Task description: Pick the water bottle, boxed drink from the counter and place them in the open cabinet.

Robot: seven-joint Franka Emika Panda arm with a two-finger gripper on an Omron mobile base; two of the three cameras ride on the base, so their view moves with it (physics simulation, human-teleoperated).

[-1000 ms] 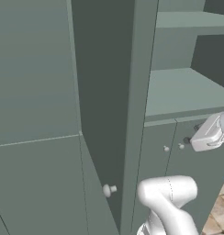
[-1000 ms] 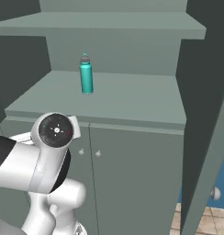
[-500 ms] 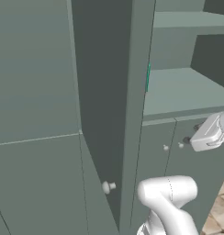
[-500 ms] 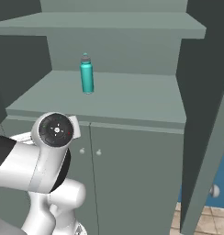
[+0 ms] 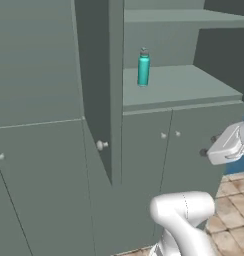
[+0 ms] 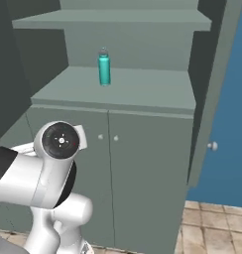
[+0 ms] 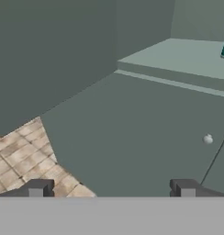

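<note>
Standing open on the left of the left base view, the cabinet door (image 5: 96,90) with its small round white knob (image 5: 100,145) is swung out edge-on, which leaves the shelves of the open cabinet (image 5: 184,85) free to reach from the front. Just right of that door the water bottle (image 5: 143,68) stands upright on the lower shelf, near its left end and back from the front edge, well inside the cupboard; in the right base view the same bottle (image 6: 104,68) sits left of the shelf's middle. That placement reads as one half of the task done, with the boxed drink yet to be fetched. Below the shelf, two closed lower doors (image 6: 110,173) carry small knobs. Furthest right in the left base view, the gripper (image 5: 229,145) hangs low beside those lower doors, clear of the shelf. In the hand view its jaws are spread fully apart with nothing between them, looking across a lower door toward the tiled floor (image 7: 26,156).
</note>
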